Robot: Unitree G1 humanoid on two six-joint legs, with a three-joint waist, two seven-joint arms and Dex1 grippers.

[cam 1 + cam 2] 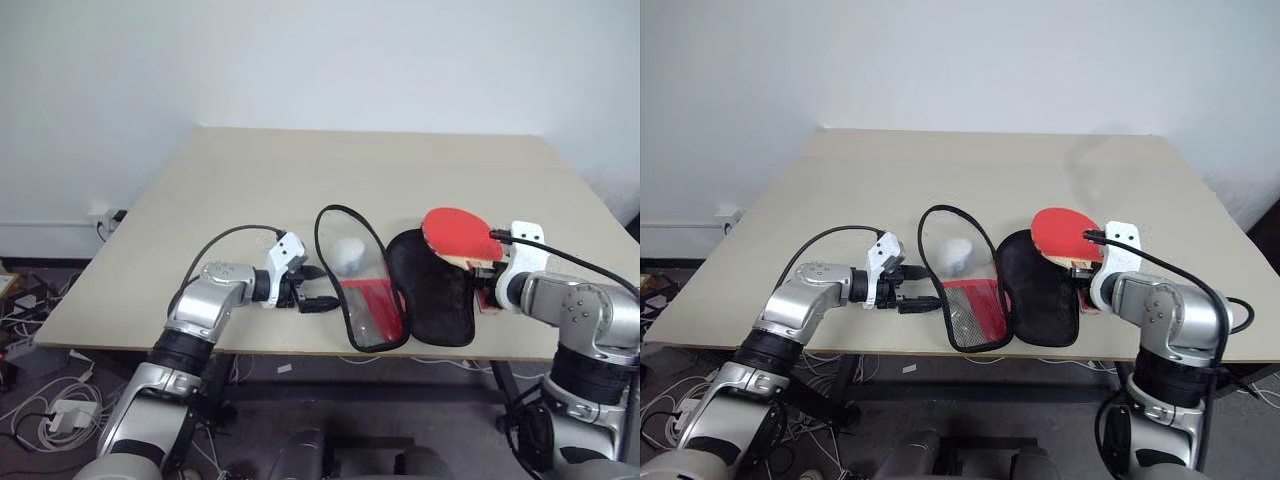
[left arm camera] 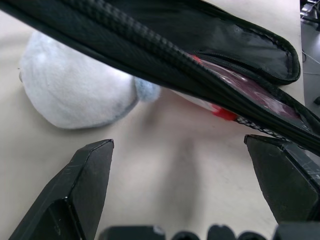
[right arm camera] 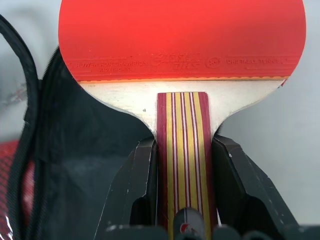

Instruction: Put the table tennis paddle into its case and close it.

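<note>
The case [image 1: 400,295] lies unzipped near the worktop's [image 1: 300,180] front edge, bare surface beyond. The right tool [image 3: 184,165] clamps the table tennis paddle [image 1: 457,236] by its handle, blade pointing away over the case's black half. The left tool [image 1: 318,288] gapes beside the clear half.

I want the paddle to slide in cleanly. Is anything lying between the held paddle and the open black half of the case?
Nothing visible blocks it. The paddle, held by its handle in the right tool, already overlaps the edge of the case's black-lined half, whose lining is bare. The white plush toy lies at the clear half.
</note>
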